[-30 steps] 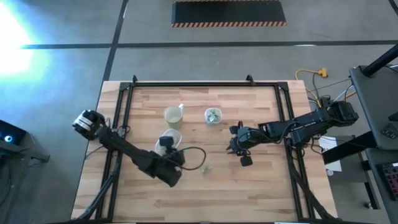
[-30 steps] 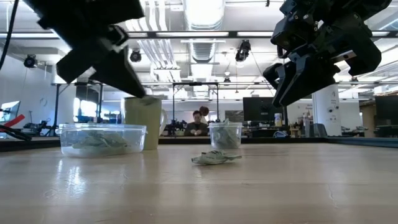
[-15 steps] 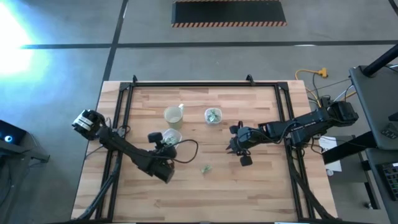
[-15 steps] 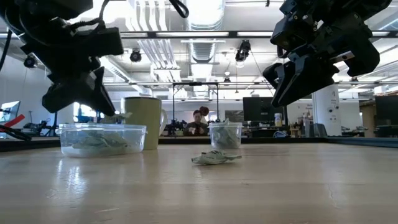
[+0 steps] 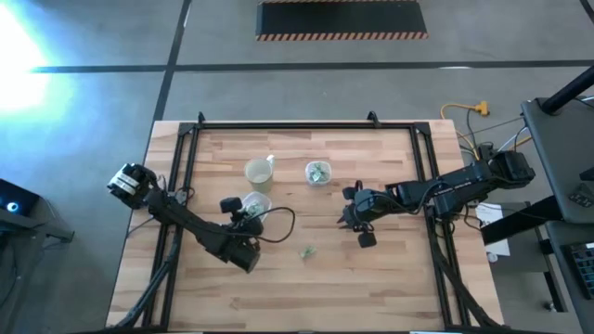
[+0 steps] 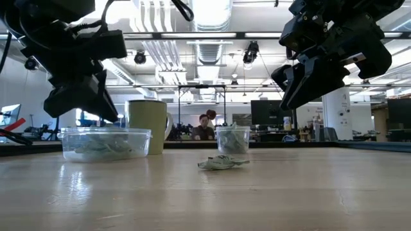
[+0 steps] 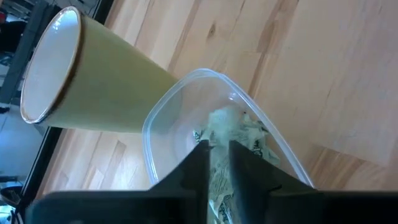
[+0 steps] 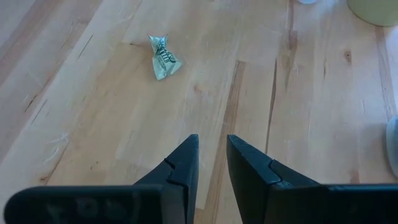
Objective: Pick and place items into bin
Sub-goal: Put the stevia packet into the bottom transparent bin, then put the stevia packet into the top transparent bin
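Table (image 5: 390, 269) space is split between the arms: the left gripper (image 7: 216, 163) hangs directly over the wide clear bin (image 7: 163, 121) just beside the yellowish cup (image 7: 87, 87), fingers drawn to a narrow slit with wrapped pieces (image 7: 239, 134) heaped below, a placing pose, though whether a piece is pinched between them I cannot tell. The right gripper (image 8: 211, 163), fingers narrow and holding nothing, waits above bare wood, one stray wrapped piece (image 8: 163, 57) lying well ahead of it, probably next for pickup.
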Action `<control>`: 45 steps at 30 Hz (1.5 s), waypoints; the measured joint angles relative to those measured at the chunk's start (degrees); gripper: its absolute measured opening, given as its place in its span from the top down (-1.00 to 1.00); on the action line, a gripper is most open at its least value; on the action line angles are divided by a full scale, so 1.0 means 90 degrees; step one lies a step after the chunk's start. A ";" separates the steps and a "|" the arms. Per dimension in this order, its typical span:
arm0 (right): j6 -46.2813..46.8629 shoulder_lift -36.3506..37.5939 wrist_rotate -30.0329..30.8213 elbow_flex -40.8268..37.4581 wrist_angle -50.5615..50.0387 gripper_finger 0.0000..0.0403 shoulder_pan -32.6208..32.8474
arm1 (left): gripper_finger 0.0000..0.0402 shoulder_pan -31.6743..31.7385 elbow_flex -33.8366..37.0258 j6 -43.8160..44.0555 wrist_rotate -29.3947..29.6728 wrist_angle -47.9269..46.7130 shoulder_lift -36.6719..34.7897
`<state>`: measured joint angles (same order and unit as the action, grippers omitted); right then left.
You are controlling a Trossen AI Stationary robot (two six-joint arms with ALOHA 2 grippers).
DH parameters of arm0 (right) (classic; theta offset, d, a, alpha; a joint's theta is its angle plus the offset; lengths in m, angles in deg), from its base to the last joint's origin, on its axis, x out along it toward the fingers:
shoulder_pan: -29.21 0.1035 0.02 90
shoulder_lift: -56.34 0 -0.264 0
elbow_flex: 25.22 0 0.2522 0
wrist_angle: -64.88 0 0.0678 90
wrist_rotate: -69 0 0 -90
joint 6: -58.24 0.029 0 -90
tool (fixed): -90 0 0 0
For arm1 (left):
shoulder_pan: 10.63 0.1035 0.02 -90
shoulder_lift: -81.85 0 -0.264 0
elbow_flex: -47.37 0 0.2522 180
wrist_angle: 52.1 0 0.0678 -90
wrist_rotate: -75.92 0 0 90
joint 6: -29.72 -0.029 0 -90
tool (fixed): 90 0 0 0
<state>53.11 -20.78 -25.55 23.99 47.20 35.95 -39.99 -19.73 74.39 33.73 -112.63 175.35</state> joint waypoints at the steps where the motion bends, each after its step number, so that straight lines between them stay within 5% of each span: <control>1: 0.0000 0.0000 0.0000 0.0000 0.0000 0.64 0.0000 | 0.75 0.0000 0.0000 0.0000 0.0000 0.0000 0.0000; 11: -0.0074 -0.0040 -0.0034 -0.0047 0.0630 0.64 0.0000 | 0.30 0.0000 -0.0298 -0.0039 -0.0020 -0.0039 -0.0036; 31: -0.0850 -0.2516 -0.1497 0.0245 0.3550 0.62 0.0051 | 0.28 -0.0846 -0.0740 -0.0385 0.0078 0.0377 -0.0597; 45: -0.0913 -0.3402 -0.1497 0.0917 0.3374 0.14 0.0208 | 0.28 -0.0850 -0.0711 -0.0386 0.0077 0.0462 -0.0605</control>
<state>44.89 -51.40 -39.02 32.24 77.57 37.82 -47.64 -26.13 70.92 34.43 -108.46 169.90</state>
